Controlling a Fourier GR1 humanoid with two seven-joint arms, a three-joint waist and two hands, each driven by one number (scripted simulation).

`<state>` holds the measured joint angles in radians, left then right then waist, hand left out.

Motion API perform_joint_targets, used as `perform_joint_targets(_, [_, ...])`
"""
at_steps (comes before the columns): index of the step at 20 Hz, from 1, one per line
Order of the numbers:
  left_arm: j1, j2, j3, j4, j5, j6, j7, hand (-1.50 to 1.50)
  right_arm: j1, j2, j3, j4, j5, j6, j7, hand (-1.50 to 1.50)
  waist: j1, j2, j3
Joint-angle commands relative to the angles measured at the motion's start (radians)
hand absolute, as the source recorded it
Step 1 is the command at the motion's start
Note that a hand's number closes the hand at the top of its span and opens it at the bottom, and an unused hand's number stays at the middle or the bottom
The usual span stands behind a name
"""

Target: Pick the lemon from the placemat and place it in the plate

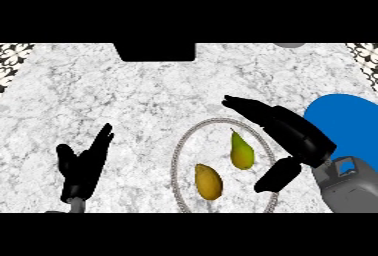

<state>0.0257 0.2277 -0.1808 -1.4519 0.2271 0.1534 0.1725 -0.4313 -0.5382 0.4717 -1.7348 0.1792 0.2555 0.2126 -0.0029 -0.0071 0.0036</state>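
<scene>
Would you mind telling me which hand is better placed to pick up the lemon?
The right hand: it hangs open beside the placemat, close to the lemon and pear, with the blue plate on its side. The left hand rests open, far left.

We see a counter (111, 95) that looks like polished white stone veined with grey. The placemat (179, 150) shows the same marbled surface inside a rough, beaded grey rim. The lemon (208, 182) has a dull, matt yellow skin, the pear (241, 151) a smoother yellow-green one. The plate (347, 120) is flat, even blue without shine. Both hands, left (83, 167) and right (284, 130), look like matt black plastic.
</scene>
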Motion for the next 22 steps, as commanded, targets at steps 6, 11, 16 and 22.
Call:
perform_joint_targets(6, [-0.034, -0.011, 0.04, 0.051, 0.008, -0.047, 0.026, 0.0, 0.056, 0.153, 0.131, -0.123, 0.225, 0.016, 0.24, -1.5, 0.001, 0.006, -0.004])
perform_joint_targets(11, [-0.086, -0.06, 0.039, 0.109, -0.038, -0.027, -0.002, 0.0, 0.055, 0.202, 0.102, -0.04, 0.203, 0.128, 0.224, -1.5, 0.002, 0.007, -0.004])
perform_joint_targets(16, [0.008, -0.078, 0.023, 0.0, -0.059, -0.016, 0.024, 0.0, 0.118, 0.27, 0.121, 0.026, 0.313, 0.108, 0.157, -1.5, 0.006, 0.007, -0.004])
perform_joint_targets(22, [-0.036, -0.041, 0.068, -0.016, -0.036, -0.062, 0.106, 0.0, 0.13, 0.357, 0.18, 0.001, 0.448, 0.096, 0.25, -1.5, 0.006, 0.006, -0.004])
